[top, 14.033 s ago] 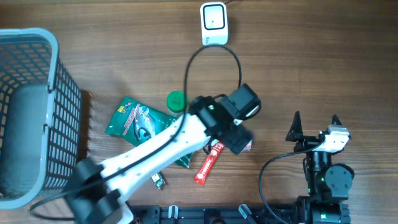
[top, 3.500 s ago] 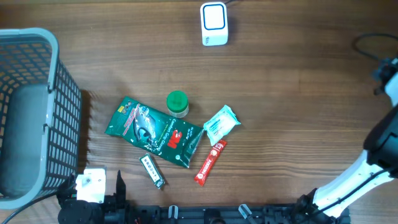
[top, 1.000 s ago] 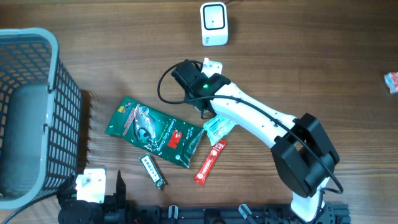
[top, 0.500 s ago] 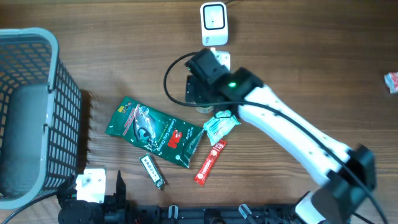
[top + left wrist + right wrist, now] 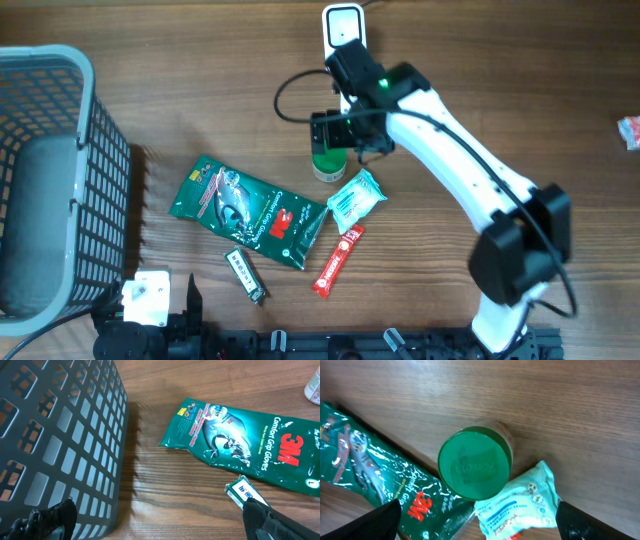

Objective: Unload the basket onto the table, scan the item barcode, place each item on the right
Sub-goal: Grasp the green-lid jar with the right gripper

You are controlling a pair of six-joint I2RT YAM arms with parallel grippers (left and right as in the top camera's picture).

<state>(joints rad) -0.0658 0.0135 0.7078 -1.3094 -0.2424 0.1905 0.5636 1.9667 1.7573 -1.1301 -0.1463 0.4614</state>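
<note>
**Overhead and wrist views of the desk (image 5: pixel 500 60).** The right arm (image 5: pixel 460 190) reached across the desk from the near edge. The right gripper (image 5: pixel 481 521) hung above a small bottle (image 5: pixel 475 470) with a green lid. Its two fingers stood wide apart, one at either lower corner of the wrist view. They touched nothing, so the gripper held nothing.

The bottle stood on the desk with its lid turned up. It was between the white scanner (image 5: pixel 343 35) at the far edge and a small white and teal packet (image 5: pixel 356 198), just beside the packet. Whether bottle and packet touched could not be told.

A green glove packet (image 5: pixel 247 210) lay flat to the left of the bottle. A red sachet (image 5: pixel 337 262) and a small dark strip (image 5: pixel 245 275) lay nearer the front edge. A grey mesh basket (image 5: pixel 100 180) occupied the left side of the desk. A small red and white object (image 5: pixel 630 131) lay at the right edge of the overhead view, well apart from the rest.

The left gripper (image 5: pixel 160 520) sat at the front left corner beside the basket, its fingers likewise spread wide and empty. Its own camera looked along the basket wall toward the glove packet and the strip
</note>
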